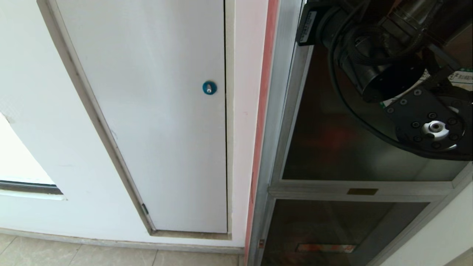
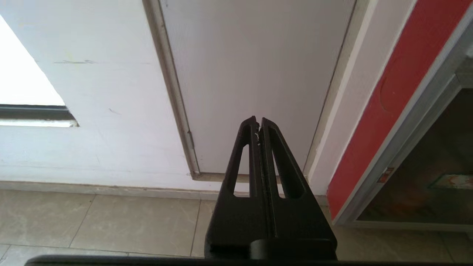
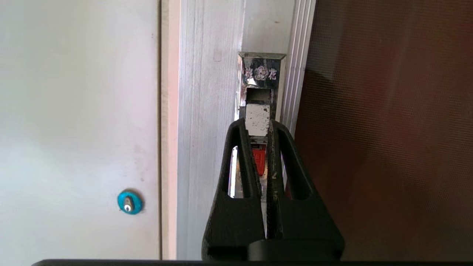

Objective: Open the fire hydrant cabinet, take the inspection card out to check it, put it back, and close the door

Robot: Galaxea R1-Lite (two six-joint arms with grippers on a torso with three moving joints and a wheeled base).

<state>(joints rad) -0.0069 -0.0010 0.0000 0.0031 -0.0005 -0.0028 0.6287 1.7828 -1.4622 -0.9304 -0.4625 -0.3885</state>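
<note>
The fire hydrant cabinet (image 1: 275,111) stands at the right of the scene, its silver metal frame running down beside a red strip on the wall. The door (image 1: 332,147), a dark tinted glass panel in the silver frame, sits flush in that frame. Below it is a smaller dark glass panel (image 1: 325,229) with a red label strip near its lower edge. The inspection card is in no view.

The right gripper (image 3: 257,127) is at the door's left edge, at the chrome latch handle (image 3: 258,111) recessed in the frame. Its two black fingers (image 3: 240,147) are clamped on the handle's silver pull tab, one finger on each side of it. A small red part shows between the fingers, below the tab. In the head view only the right arm's wrist and cabling show, at the upper right, in front of the glass.

The left gripper (image 2: 258,123) hangs low, pointed at the base of the wall, with its fingers pressed together and nothing between them.

Left of the cabinet is a plain white panel door (image 1: 159,111) with a round blue lock (image 1: 209,87). Beige floor tiles (image 1: 92,255) run along the wall's foot.
</note>
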